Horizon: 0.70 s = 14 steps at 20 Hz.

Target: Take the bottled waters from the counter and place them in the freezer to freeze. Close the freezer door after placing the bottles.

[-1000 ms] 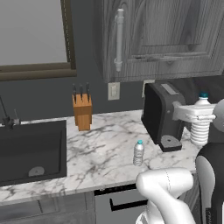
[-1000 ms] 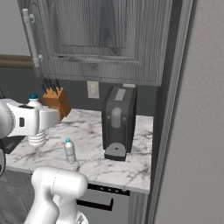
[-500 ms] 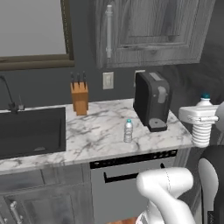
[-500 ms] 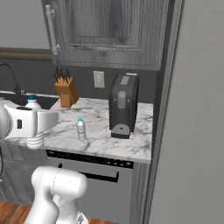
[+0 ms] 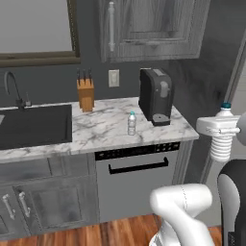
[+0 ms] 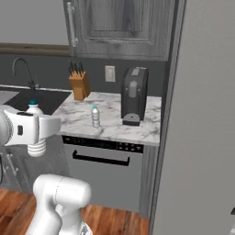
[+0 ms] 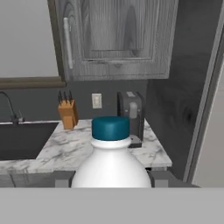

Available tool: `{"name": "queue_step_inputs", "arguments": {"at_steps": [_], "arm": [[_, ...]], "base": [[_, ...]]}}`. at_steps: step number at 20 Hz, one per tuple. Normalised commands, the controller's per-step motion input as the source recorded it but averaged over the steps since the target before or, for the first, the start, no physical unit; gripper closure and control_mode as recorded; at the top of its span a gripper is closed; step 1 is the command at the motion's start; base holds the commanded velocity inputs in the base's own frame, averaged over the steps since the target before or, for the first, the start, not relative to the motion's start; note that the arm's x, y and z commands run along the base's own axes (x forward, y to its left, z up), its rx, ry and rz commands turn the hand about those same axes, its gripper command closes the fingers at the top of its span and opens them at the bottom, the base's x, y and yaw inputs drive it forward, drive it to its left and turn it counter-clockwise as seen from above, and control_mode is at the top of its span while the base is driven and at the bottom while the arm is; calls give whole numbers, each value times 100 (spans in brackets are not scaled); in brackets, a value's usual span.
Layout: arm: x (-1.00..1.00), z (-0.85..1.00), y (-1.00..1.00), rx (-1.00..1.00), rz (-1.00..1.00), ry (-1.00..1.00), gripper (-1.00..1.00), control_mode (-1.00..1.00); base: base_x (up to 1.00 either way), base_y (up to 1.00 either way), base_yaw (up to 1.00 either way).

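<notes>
**Ana:** Backing away from the counter point(image 5: 101, 129) is what the base has done since the earlier frames: the whole scene has shrunk and slid, and now the cabinet fronts and wood floor fill the lower part of both base views. That is camera motion; nothing on the marble has shifted.

**Ben:** Left to right in the left base view, then?

**Ana:** Black sink point(image 5: 33, 126) at mid-left, knife block point(image 5: 86, 93) against the wall, one bottled water point(image 5: 131, 123) standing upright alone in the centre, coffee machine point(image 5: 155, 96) just right of it, and the held bottle point(image 5: 222, 137) at the right edge.

**Ben:** Is the gripper point(image 5: 222, 126) clenched?

**Ana:** Yes, clamped around that upright bottle just below its shoulder. In the hand view its blue cap sits near the centre.

**Ben:** What could go wrong?

**Ana:** The grip is high on a smooth ribbed body, so a sharp turn of the base might let it slip or tilt. The grey fridge panel point(image 6: 202, 119) fills the right of the right base view, and I cannot tell which door it is or see its handle. Swinging the bottle toward it blind risks a knock.
</notes>
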Motion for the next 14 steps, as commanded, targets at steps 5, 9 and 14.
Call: {"name": "queue_step_inputs", "arguments": {"at_steps": [5, 9, 14], "arm": [[0, 0, 0, 0, 0, 0, 100, 100], [0, 0, 0, 0, 0, 0, 100, 100], [0, 0, 0, 0, 0, 0, 100, 100]], "base": [[-29, -22, -4], [-39, -53, -10], [-20, -64, -21]]}}
